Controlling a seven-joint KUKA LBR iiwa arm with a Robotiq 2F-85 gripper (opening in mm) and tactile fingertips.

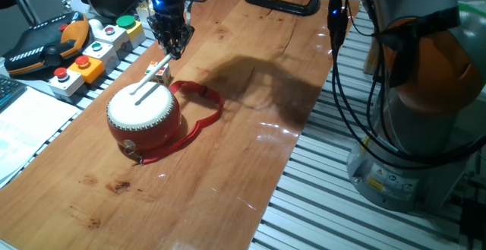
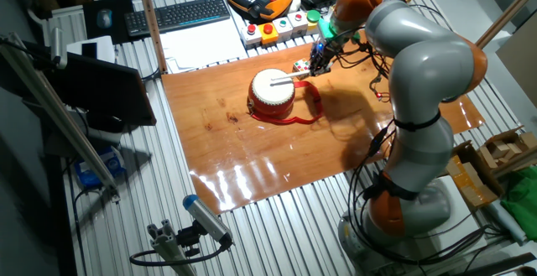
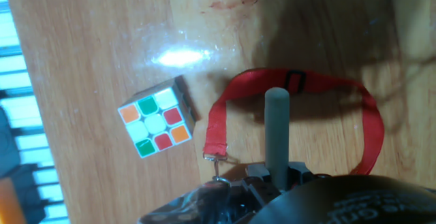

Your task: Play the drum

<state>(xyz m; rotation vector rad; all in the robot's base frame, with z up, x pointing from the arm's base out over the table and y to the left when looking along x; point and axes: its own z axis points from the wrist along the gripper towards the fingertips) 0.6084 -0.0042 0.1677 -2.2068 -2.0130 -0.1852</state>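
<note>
In one fixed view the drum (image 1: 143, 116) sits on the wooden tabletop (image 1: 228, 166), toward its left side, with its cream head facing up and its red strap (image 1: 199, 106) looping out to the right. The claw (image 1: 171, 43) hangs just behind and above it, closed on a pale drumstick (image 1: 153, 85) that slopes down from the fingers toward the head. The stick's lower part hovers above the skin, so I judge this to be a pause before or after a strike, though which cannot be confirmed from here. A Rubik's cube (image 1: 159, 71) lies just beyond the drum, under the claw. A box of coloured push buttons (image 1: 95, 51) stands off the tabletop's left edge.

The other fixed view shows the arm (image 2: 419, 83) reaching over from the right. The drum (image 2: 273, 94) sits near the far edge of the tabletop (image 2: 277, 158), with the stick (image 2: 282, 79) held over its head.

The hand view looks down past the stick (image 3: 276, 132), gripped at the bottom of the frame and pointing away. The strap (image 3: 300, 108) curves around it and the cube (image 3: 155, 123) sits to its left. The drum head itself is not in this frame.

As a judgement, the task is well underway: the stick is in hand and just above the skin. Further beats may remain.
</note>
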